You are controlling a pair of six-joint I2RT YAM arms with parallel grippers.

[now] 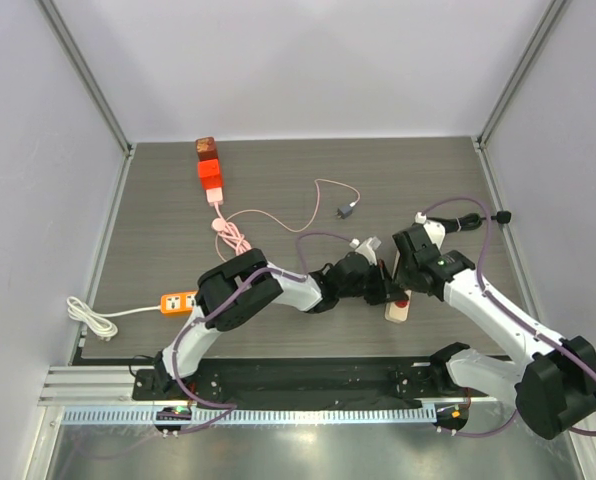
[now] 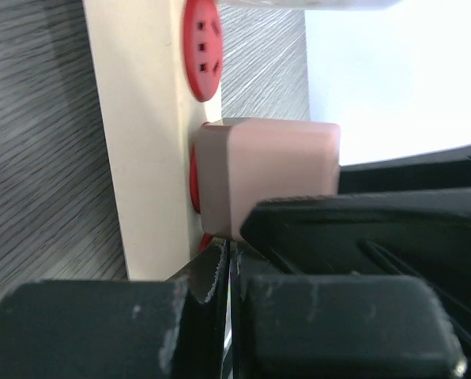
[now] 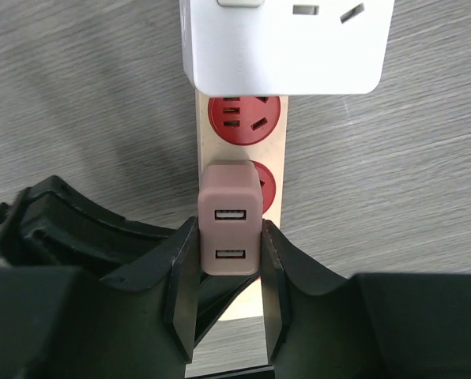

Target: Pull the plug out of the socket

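Pinkish USB charger plug [image 3: 230,207] is sitting in a red socket of the beige power strip [image 2: 141,158], lower centre of my right wrist view. I am pinching its sides with the right pincer [image 3: 229,233]. My left pincer [image 2: 226,272] is resting pressed together, just beside the plug.

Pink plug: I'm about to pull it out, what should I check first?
1. Grip: right hand shut on pink plug, a finger on each side: ok.
2. Seating: plug sits in the power strip, not yet out: ok.
3. Brace: left hand shut; whether it presses the strip down: cannot tell.
4. Clearance: white adapter apart from plug, a free red socket between: ok.
5. Snags: USB ports empty, no cable: ok.
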